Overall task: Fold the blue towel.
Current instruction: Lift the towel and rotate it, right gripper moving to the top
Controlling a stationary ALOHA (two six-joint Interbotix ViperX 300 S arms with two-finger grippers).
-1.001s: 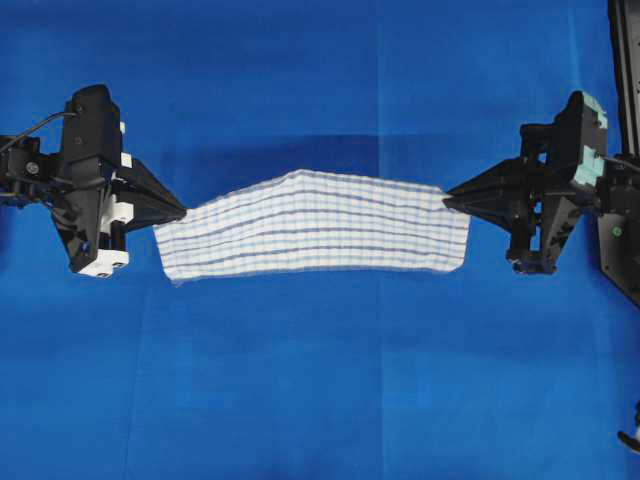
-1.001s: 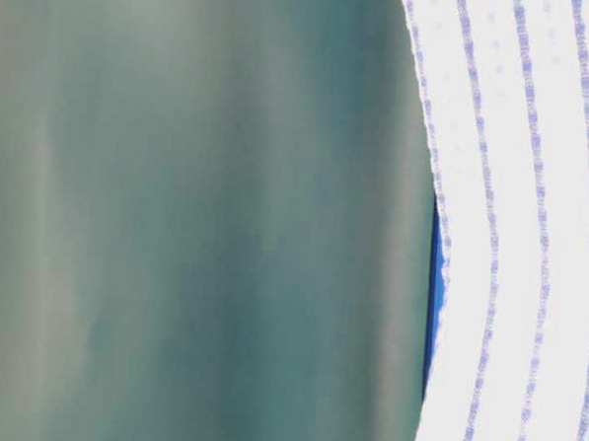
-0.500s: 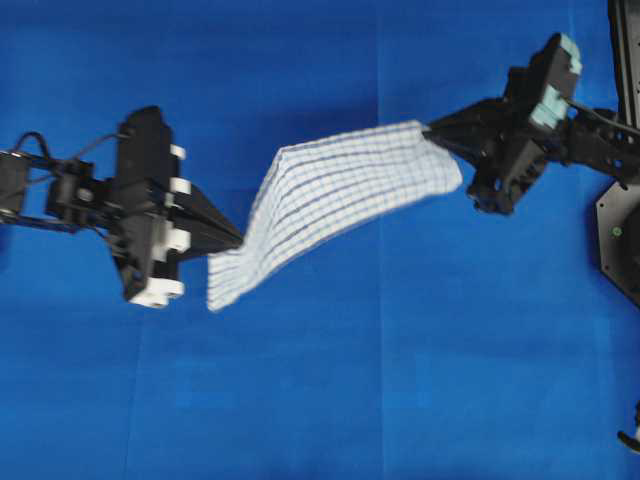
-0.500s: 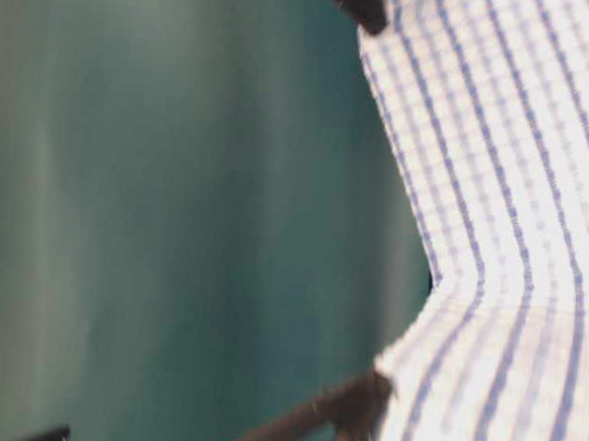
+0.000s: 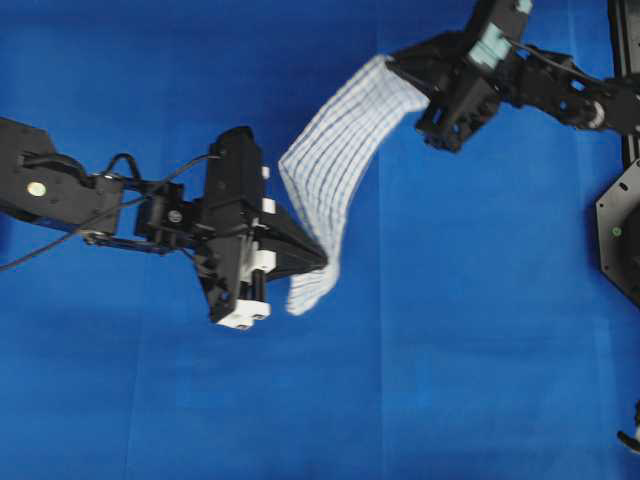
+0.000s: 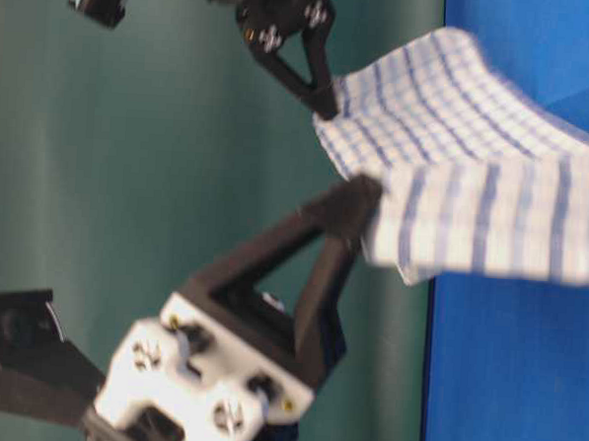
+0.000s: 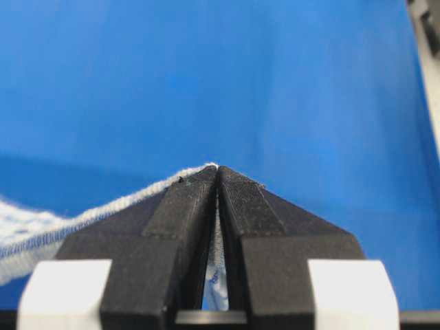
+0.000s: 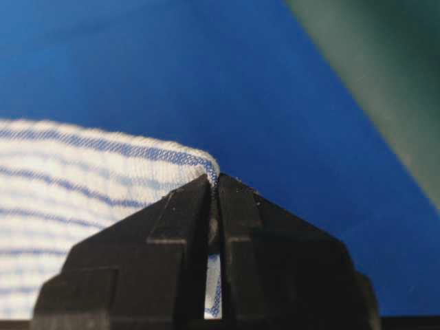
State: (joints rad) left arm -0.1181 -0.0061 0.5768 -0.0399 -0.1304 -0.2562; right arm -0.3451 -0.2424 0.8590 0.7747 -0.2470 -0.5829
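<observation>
Striped towel (image 6: 457, 140) pinched between two end effectors, somewhat blurred.

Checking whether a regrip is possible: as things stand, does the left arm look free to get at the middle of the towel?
Probably not yet. The left pincer is shut on one end of the blue towel, the right pincer on the other. Nothing blocks the lifted middle, but reaching it means letting go first.

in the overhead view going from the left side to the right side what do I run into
Left arm → left gripper, shut on one end of the blue towel → right gripper, shut on the other end → right arm, all over the blue table covering.
</observation>
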